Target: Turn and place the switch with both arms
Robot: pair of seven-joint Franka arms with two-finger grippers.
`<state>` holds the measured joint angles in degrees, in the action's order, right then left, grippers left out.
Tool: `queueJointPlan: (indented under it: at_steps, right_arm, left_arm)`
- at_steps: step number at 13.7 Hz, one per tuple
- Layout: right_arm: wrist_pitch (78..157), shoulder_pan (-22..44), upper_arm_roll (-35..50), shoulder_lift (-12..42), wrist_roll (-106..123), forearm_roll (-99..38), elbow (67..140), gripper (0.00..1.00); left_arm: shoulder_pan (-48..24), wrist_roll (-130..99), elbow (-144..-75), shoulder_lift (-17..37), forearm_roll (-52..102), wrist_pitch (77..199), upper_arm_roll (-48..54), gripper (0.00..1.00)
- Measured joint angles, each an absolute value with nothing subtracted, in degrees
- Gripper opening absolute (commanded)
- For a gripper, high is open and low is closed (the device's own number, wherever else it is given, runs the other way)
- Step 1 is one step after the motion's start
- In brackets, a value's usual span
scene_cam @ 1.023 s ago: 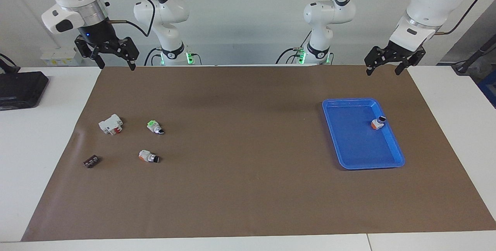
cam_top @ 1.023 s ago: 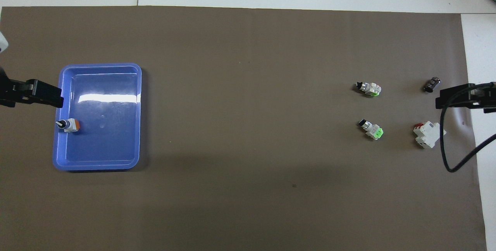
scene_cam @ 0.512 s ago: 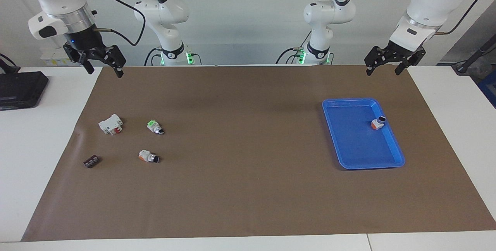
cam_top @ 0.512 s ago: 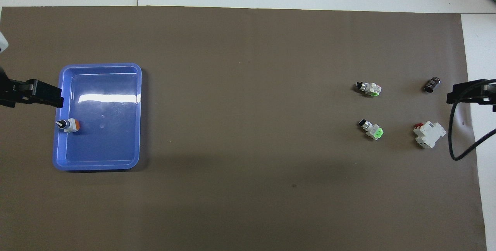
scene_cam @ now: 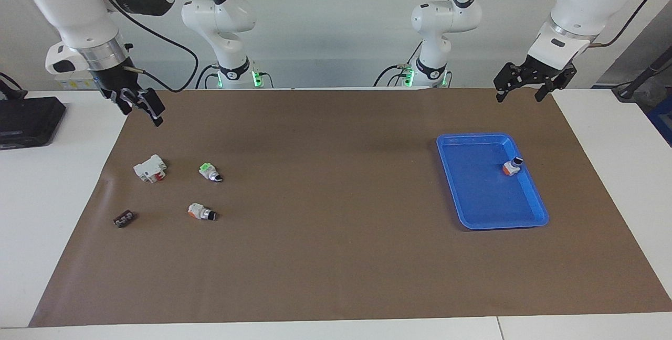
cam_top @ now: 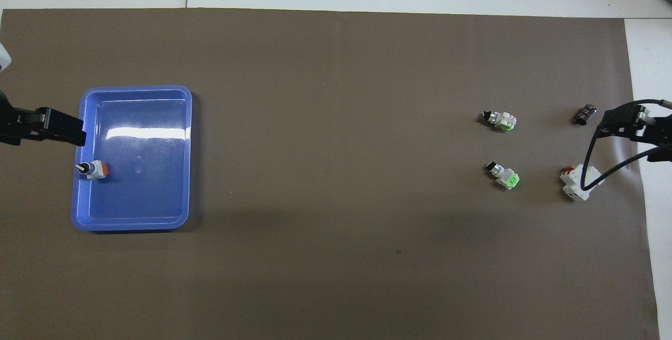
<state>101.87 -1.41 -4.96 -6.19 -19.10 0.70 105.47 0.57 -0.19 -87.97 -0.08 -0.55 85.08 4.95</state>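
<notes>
Swung outward and dipped since a second ago, right gripper (scene_cam: 140, 105), now still high over the mat edge at the right arm's end, wrist rolled so the jaws show edge-on; spread wide, nothing pinched. Left gripper (scene_cam: 525, 84) waiting over the mat edge by the blue tray (scene_cam: 535, 214), jaws spread too, empty.

Green-ended switch (scene_cam: 210, 172) flat on the brown mat (scene_cam: 336, 256), out from the right jaws toward table centre, a fair reach away and well below them. Long axis slanted: green block pointing back toward the robots, black knob tip aimed away and toward the tray end. Clearly the right arm's pick; left jaws well apart from it, most of the mat between.

Neighbours to mind: white blocky part with red (scene_cam: 150, 168) beside the switch, almost straight under the approach line; orange-ended switch (scene_cam: 201, 212) farther out; small dark component (scene_cam: 123, 219) near the mat edge. Gaps all round the switch look wide enough for fingers. One orange-ended switch in the tray (scene_cam: 512, 166) against its wall; plenty of bare floor there.
</notes>
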Motion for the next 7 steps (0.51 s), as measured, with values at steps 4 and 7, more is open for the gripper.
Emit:
queueJointPlan:
  at_steps: [4, 7]
  right_arm:
    - [101.87, -1.41, -4.96, -8.16, -2.34, 0.69, 108.80, 1.00]
    - [102.26, -1.41, -4.95, -9.41, 14.75, 0.69, 111.60, 1.00]
  left_arm:
    - [0.57, -0.19, -87.97, -0.08, -0.55, 85.08, 4.95, 1.00]
    - [0.57, -0.19, -87.97, -0.08, -0.55, 85.08, 4.95, 1.00]
